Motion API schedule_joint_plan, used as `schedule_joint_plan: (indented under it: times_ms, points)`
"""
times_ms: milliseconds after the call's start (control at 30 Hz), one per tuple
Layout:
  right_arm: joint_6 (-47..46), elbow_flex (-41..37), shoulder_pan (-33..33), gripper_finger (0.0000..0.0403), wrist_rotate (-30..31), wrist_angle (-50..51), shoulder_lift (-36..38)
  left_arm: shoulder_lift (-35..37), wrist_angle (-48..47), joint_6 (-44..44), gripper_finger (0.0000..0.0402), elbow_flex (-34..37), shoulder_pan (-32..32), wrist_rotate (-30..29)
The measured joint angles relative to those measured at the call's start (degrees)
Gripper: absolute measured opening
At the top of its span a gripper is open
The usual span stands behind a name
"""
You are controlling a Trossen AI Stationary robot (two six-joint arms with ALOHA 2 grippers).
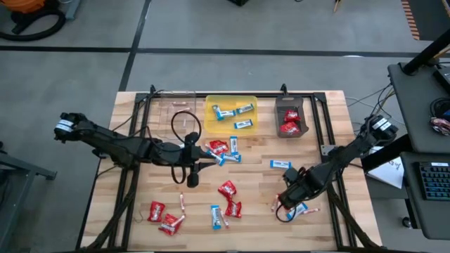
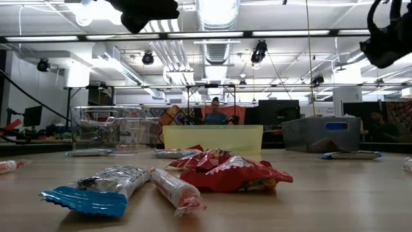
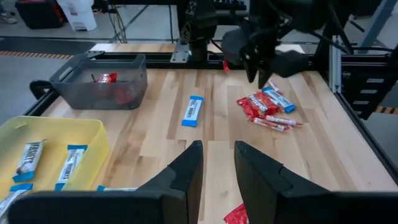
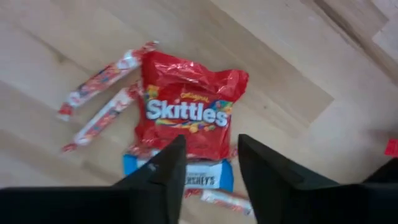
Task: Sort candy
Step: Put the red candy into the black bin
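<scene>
Left end effector (image 3: 217, 168) fingers parted, empty, lower centre; blue-and-white bar (image 3: 193, 111) mid-frame on desk (image 3: 155, 130); dark tray (image 3: 102, 81) upper left.

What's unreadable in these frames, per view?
- High view: right claw covers the candy pile beneath it.
- Right wrist view: blue-and-white bar mostly under the red Skittles packet.
- Low view: clear tray contents unclear.
- Left wrist view: yellow tray cut by the frame edge.

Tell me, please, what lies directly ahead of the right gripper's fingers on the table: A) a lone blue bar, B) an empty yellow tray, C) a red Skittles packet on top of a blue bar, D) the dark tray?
C: the right wrist view shows the red Skittles packet overlapping a blue bar, just beyond the right gripper.
</scene>
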State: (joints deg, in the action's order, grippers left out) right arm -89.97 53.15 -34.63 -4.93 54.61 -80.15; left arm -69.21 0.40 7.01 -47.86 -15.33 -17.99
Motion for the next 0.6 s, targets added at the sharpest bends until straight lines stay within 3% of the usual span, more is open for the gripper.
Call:
schedule_joint_plan:
  times_ms: [233,600]
  points:
    - [2.4,0.0,0.0,0.0212,1.6,-0.1,-4.4,0.0,0.0,0.0,0.0077,0.0,0.0,-0.1]
    - [3.6,0.0,0.0,0.0196,2.0,-1.3,-9.4,0.0,0.0,0.0,0.0077,0.0,0.0,-0.1]
